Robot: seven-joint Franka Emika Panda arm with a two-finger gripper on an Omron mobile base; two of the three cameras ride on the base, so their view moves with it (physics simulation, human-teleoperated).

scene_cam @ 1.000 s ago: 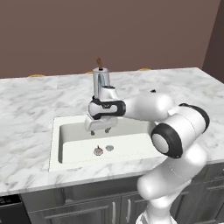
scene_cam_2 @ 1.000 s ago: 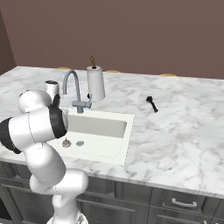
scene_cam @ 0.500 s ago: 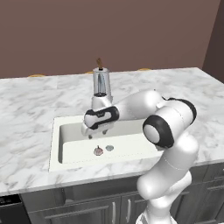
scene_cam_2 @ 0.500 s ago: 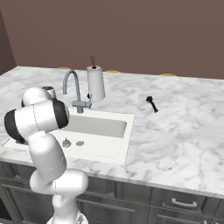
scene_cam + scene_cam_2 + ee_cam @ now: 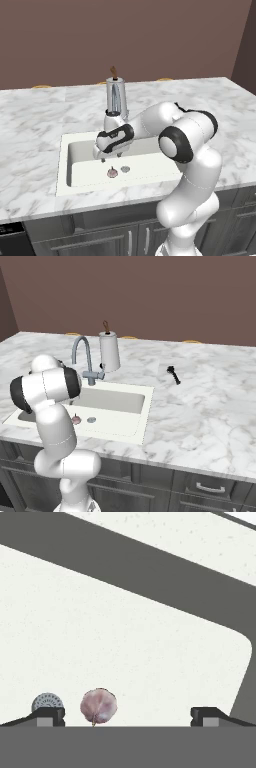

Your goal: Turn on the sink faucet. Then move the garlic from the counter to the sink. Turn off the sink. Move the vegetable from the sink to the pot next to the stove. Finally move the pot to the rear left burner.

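Two fingers (image 5: 125, 718) spread wide, holding nothing, garlic (image 5: 99, 705) btwn them, prob nearer left tip, beside drain (image 5: 47, 702).

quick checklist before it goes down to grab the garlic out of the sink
1. Garlic lies on the sink floor beside the drain: ok.
2. Gripper open, nothing held: ok.
3. Garlic centred between the fingers: not ok, in the hand view it sits close to one fingertip.
4. Gripper low enough to close: not ok, it hangs above the basin floor.
5. Water off at the faucet: cannot tell.
6. Pot in sight for the drop: cannot tell.
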